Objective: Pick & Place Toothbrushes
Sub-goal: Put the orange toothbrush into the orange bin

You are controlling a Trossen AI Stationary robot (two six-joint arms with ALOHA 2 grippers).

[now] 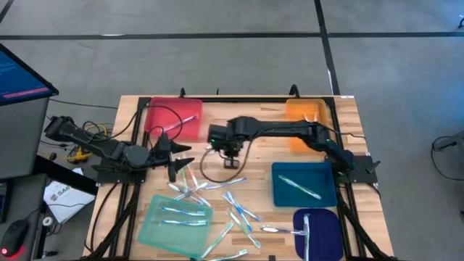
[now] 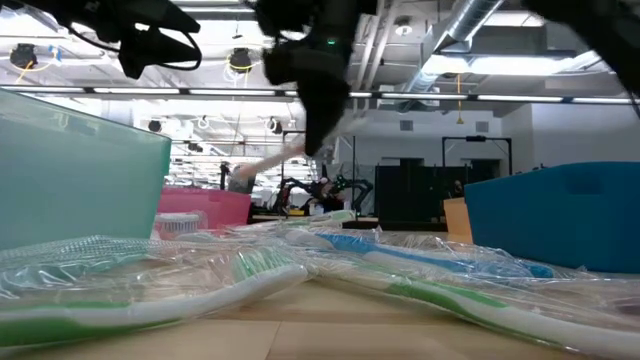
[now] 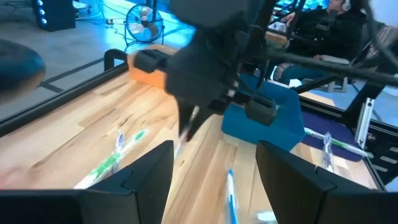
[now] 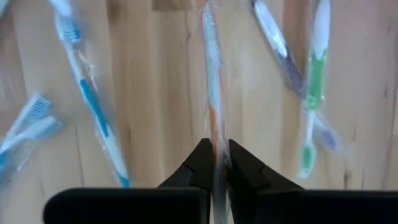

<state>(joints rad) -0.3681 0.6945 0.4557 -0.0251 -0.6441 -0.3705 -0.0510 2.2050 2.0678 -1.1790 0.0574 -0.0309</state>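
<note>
My right gripper [image 1: 230, 162] hangs over the table's middle, shut on a wrapped white-and-orange toothbrush [image 4: 212, 81], which also shows in the low view as a toothbrush [image 2: 265, 163] off the table. Several loose wrapped toothbrushes [image 1: 217, 196] lie flat on the wood below and nearer. My left gripper [image 1: 177, 156] waits open at the left, its fingers [image 3: 149, 177] empty and pointing toward the right arm. My right gripper pinches the toothbrush's orange handle [image 4: 215, 134] in its clear wrapper between the two fingers. The fingers come from above, pointing steeply down. The brush runs on past the fingertips, head [image 4: 213, 56] farthest out, slanting below the gripper and lifted clear of the table.
A red tray [image 1: 174, 109] at the far left and a blue tray [image 1: 304, 190] at the right each hold a toothbrush. Teal tray [image 1: 156, 225] and purple tray [image 1: 322, 232] sit near, both with toothbrushes. An orange tray [image 1: 304, 112] stands far right.
</note>
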